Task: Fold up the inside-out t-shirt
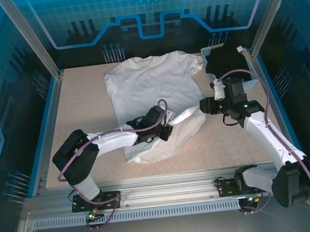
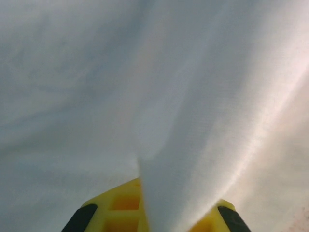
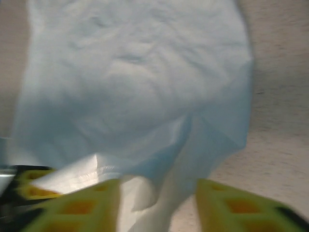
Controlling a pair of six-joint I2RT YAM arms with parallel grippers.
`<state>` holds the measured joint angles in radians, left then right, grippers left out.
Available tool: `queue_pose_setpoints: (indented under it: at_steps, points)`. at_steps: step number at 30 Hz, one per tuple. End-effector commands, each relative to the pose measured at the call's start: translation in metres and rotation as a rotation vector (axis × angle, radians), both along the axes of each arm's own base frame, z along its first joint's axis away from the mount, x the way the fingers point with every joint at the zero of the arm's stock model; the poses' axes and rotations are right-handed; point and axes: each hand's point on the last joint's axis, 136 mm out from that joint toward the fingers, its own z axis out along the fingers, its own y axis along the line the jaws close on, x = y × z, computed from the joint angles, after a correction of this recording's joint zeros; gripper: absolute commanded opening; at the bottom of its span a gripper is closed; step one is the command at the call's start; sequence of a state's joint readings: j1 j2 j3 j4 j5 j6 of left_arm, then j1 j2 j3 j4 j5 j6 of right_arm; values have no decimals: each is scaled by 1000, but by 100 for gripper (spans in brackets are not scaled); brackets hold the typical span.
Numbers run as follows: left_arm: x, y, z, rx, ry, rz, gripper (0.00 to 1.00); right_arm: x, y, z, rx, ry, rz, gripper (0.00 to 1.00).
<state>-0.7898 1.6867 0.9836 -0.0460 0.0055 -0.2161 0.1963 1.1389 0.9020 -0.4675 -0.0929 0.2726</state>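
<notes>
The inside-out t-shirt [image 1: 152, 86] lies spread across the middle of the counter [image 1: 82, 112], its lower edge bunched. At centre frame the left end effector [image 1: 170, 131] is pressed together, pinching a fold of it. The right end effector [image 3: 154, 200] stands spread, with cloth hanging loose in the gap.

ENVIRONMENT: ROBOTICS TEST CELL

A laboratory workcell is indicated. The speckled tabletop [image 1: 83, 118] is enclosed by aluminium extrusion posts [image 1: 31, 37] and blue panels [image 1: 149, 11] printed with gear and circuit graphics. A left arm [image 1: 110, 138] and a right arm [image 1: 267, 132] are bolted to a slotted front rail [image 1: 169, 195].
</notes>
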Motion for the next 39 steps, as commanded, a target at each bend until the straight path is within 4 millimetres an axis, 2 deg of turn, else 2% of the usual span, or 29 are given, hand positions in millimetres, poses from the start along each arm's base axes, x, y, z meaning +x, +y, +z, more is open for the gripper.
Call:
queue_pose_setpoints:
  at_steps: [1,4,8,12,17,19,22,27,33,35,39]
  points:
    - [-3,-15,52,-163,16,-42,0,-2,-14,3,-263,-102,-39,67]
    - [-5,-4,67,-200,62,-22,0,-20,24,16,-303,-264,124,81]
    - [-3,13,82,-238,110,17,0,-59,83,17,-221,-410,399,87]
    - [5,28,98,-265,147,62,0,-96,133,-6,-194,-507,608,87]
    - [9,37,115,-286,177,83,0,-106,187,-45,-281,-567,765,84]
    - [6,34,122,-299,188,70,0,-99,205,-54,-308,-607,773,84]
    - [2,35,133,-310,196,63,0,-85,221,-69,-331,-643,772,83]
    - [-4,36,151,-316,193,45,0,-57,232,-92,-386,-672,714,79]
    - [-13,40,173,-322,180,28,0,-21,225,-101,-425,-676,580,72]
    - [-17,41,186,-339,168,14,0,-6,220,-102,-447,-665,528,70]
    - [-28,44,225,-395,105,-28,0,21,210,-103,-478,-637,451,68]
